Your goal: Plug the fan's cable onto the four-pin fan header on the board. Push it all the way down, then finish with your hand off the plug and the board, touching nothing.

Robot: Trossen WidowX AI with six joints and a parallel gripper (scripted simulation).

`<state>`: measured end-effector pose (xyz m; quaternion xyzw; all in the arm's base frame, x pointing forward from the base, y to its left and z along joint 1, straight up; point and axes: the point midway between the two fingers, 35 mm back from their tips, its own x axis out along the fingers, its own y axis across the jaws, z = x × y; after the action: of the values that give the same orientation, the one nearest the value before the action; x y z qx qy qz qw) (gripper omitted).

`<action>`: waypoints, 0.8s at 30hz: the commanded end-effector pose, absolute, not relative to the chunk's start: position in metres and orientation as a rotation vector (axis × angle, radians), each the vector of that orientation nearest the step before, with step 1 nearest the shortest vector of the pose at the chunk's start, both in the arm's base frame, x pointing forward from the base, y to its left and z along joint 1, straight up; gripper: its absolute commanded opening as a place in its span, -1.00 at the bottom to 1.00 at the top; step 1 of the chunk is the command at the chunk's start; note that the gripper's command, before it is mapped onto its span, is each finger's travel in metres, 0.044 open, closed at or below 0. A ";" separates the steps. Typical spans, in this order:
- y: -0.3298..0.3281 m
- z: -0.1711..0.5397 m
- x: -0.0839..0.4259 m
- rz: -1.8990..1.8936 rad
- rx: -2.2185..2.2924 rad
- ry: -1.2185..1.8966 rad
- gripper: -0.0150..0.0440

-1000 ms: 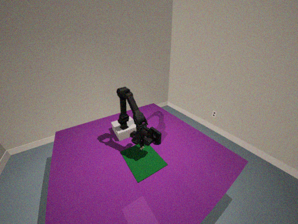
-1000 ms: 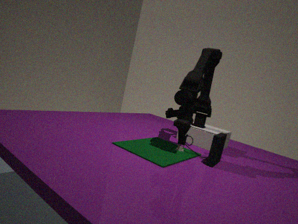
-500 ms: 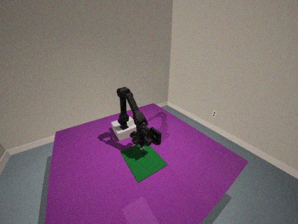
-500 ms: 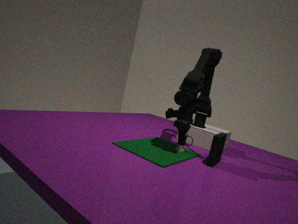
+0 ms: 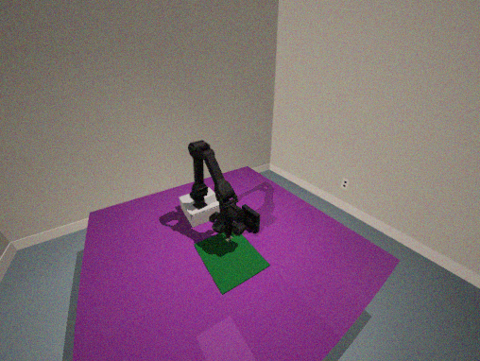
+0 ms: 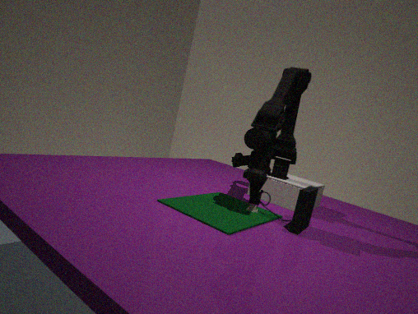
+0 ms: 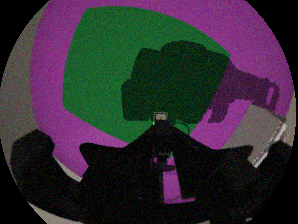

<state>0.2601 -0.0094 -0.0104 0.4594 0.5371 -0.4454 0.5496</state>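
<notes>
The green board (image 5: 238, 269) (image 6: 193, 205) (image 7: 95, 65) lies flat. A small pale header (image 5: 229, 240) (image 6: 252, 209) (image 7: 161, 116) stands near the board's edge on the arm's side. My gripper (image 5: 229, 235) (image 6: 253, 204) (image 7: 162, 128) points down, its fingertips right at the header. It is shut on the fan cable's plug, which is mostly hidden by the dark fingers. The thin dark cable (image 6: 270, 198) (image 7: 187, 126) loops up beside the fingers and runs toward the fan. How deep the plug sits on the header cannot be told.
The black fan (image 5: 251, 218) (image 6: 302, 210) stands upright beyond the board's edge, close to the arm. The white box (image 5: 203, 216) (image 6: 284, 191) (image 7: 250, 127) is at the arm's base. The arm's shadow darkens the board around the header.
</notes>
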 end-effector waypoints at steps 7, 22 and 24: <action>-0.010 -0.013 0.260 -1.054 1.081 1.270 -0.49; -0.010 -0.021 0.260 -1.054 1.081 1.270 -0.49; -0.010 -0.022 0.260 -1.054 1.081 1.270 -0.49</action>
<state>0.2603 -0.0097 -0.0191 0.4590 0.5366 -0.4458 0.5501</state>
